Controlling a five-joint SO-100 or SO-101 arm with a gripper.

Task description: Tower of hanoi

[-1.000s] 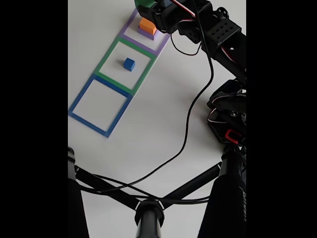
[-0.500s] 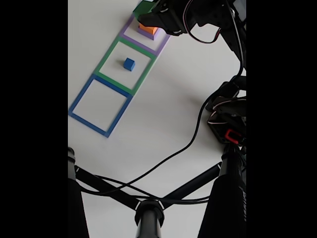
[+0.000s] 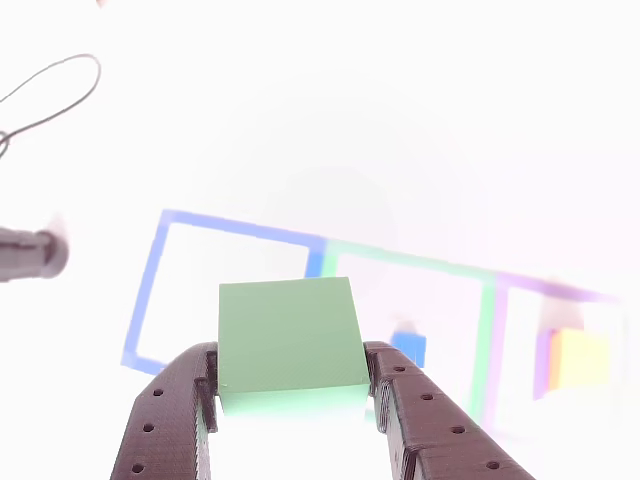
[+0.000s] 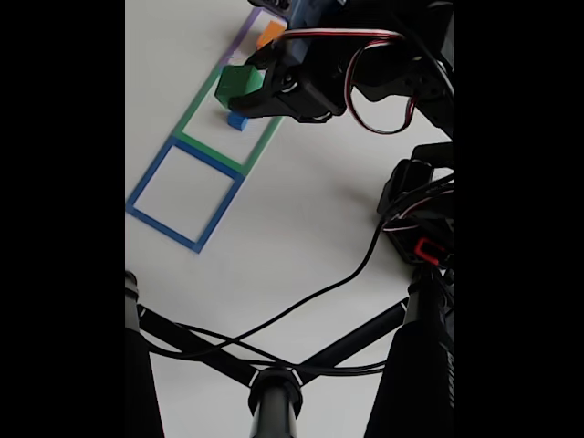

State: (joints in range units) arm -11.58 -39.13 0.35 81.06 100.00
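My gripper point(image 3: 290, 385) point(image 4: 239, 91) is shut on the green block point(image 3: 289, 335) point(image 4: 235, 82) and holds it in the air over the green tape square point(image 4: 196, 105). The small blue cube point(image 3: 408, 347) point(image 4: 236, 120) rests inside that green square, partly under the held block in the fixed view. A yellow-orange block point(image 3: 579, 360) point(image 4: 268, 35) sits on a purple block point(image 3: 541, 365) inside the purple tape square point(image 4: 239, 41). The blue tape square point(image 3: 150, 290) point(image 4: 185, 192) holds nothing.
The arm's body and base point(image 4: 420, 210) stand at the right of the fixed view, with a black cable point(image 4: 328, 287) trailing across the white table. Black tripod legs point(image 4: 274, 388) cross the bottom of that view.
My gripper has carried the green block away from the purple square toward the green square, down and left in the fixed view. The blue cube has not moved.
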